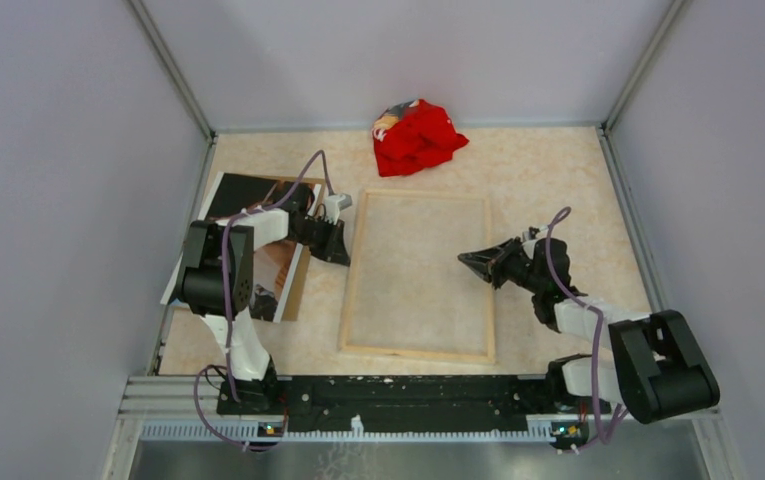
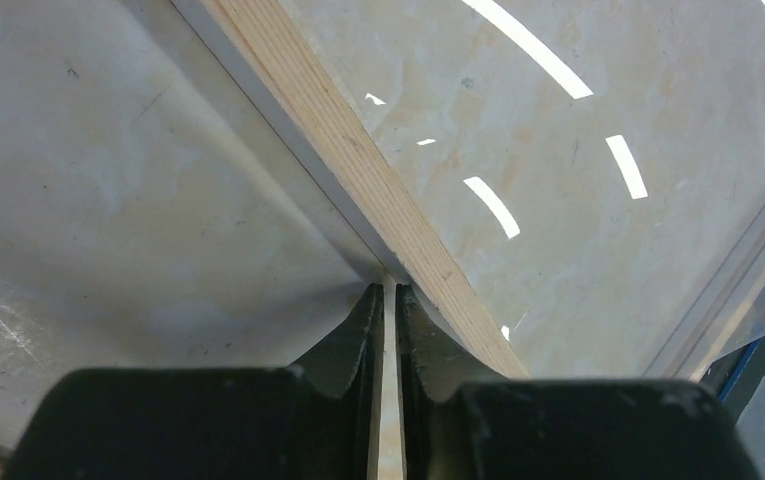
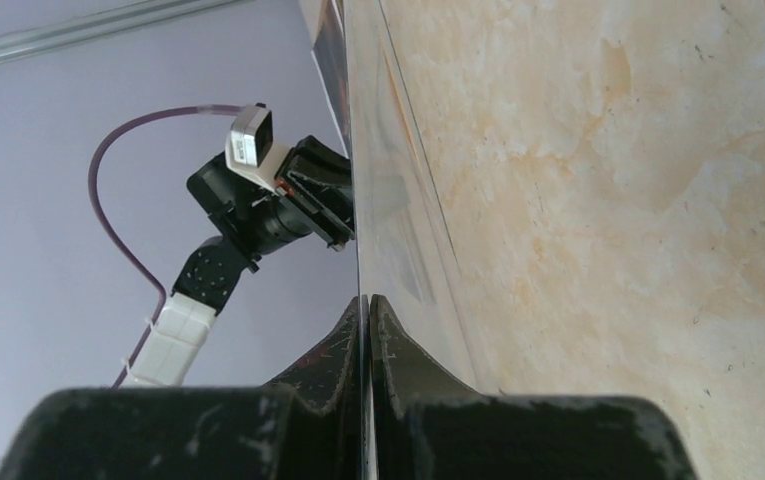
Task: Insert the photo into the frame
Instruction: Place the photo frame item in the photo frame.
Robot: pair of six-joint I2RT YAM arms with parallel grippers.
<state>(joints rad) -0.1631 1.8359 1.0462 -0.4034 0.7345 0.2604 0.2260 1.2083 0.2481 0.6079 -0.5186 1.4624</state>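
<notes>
The frame [image 1: 351, 290] lies back up in the middle of the table, pale wood rails around its clear pane [image 1: 418, 270]. My left gripper [image 1: 343, 250] sits at the frame's left rail [image 2: 358, 170]. Its tips [image 2: 390, 288] stand almost closed against that rail's outer edge, with a thin slit between them. Whether they pinch anything I cannot tell. My right gripper [image 1: 463, 258] is shut on the pane's right edge [image 3: 360, 200], seen edge-on between its jaws [image 3: 366, 298]. The photo [image 1: 243, 195], dark with orange patches, lies at the left under the left arm.
A crumpled red cloth [image 1: 416, 135] lies at the back centre. A brown board edge [image 1: 298, 285] shows beside the photo. Grey walls close in three sides. The arms' base rail [image 1: 408, 390] runs along the near edge.
</notes>
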